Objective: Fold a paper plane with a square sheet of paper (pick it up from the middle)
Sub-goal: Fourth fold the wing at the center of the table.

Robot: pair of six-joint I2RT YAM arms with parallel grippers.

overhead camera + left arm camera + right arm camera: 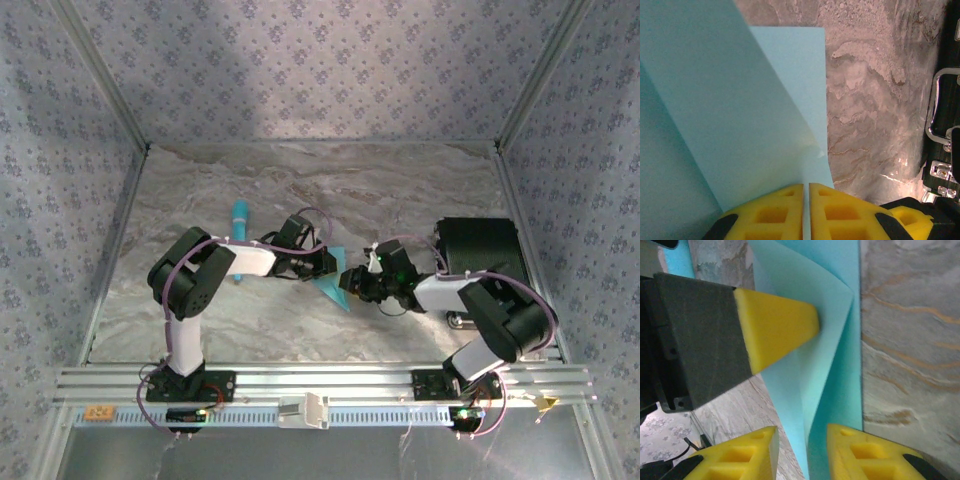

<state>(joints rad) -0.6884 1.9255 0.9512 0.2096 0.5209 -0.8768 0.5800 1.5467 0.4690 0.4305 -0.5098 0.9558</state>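
**Loose folds in, pointed tip showing**

The cyan sheet of paper (333,287) is held at mid-table between the two arms. It is bent into soft layers with a pointed tip, so some of the creasing looks done. The left gripper (806,197) is clamped tight, pinching the sheet between its yellow fingers. The right gripper (802,435) stands partly parted, and the sheet's edge runs through the gap ungripped.

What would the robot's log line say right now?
left gripper: shut on paper | right gripper: open, straddling paper | paper: folded
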